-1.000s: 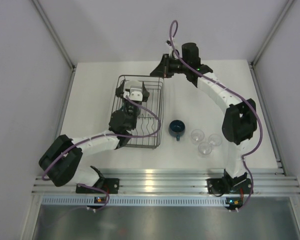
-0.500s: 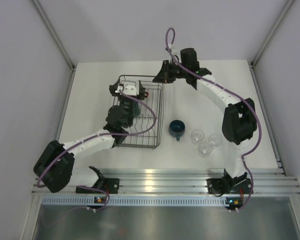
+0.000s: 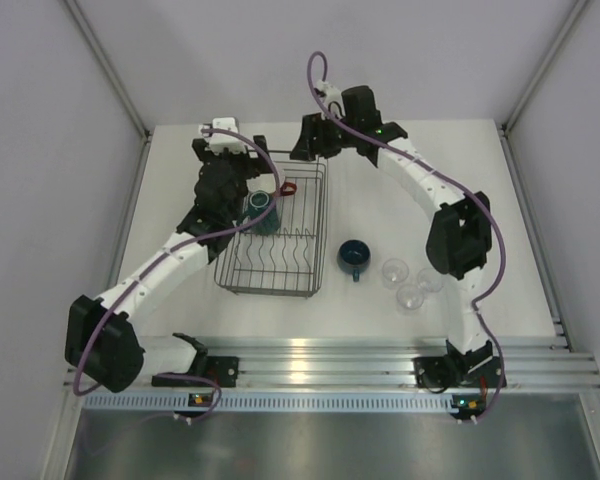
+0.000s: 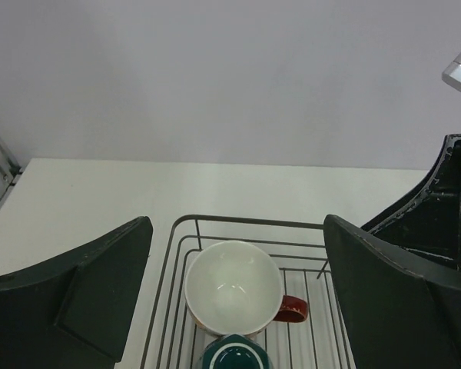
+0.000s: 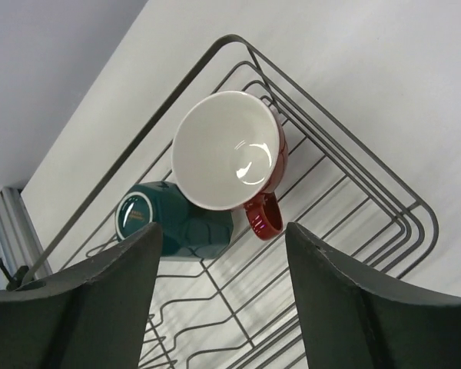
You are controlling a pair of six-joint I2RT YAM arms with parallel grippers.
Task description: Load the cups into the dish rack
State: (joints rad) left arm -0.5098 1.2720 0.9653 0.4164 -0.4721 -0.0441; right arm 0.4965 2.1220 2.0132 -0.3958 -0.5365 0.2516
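The big red, white-inside ceramic cup [image 5: 229,150] sits upright at the far end of the dark wire dish rack [image 5: 419,211], with the teal mug [image 5: 175,219] just beside it. The left gripper [image 4: 234,231] and the right gripper [image 5: 224,227] hang above them, fingers spread and empty. The small dark-blue handled cup [image 3: 354,256] and three tiny clear glasses [image 3: 410,281] stand on the white table [image 3: 400,190].

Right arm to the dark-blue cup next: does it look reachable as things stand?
Likely yes. The right pincer hangs open and empty over the dish rack; the dark-blue cup stands apart on the table beside the rack, nothing covering it.

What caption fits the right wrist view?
Open right tool facing the dish rack, red cup and teal mug inside.
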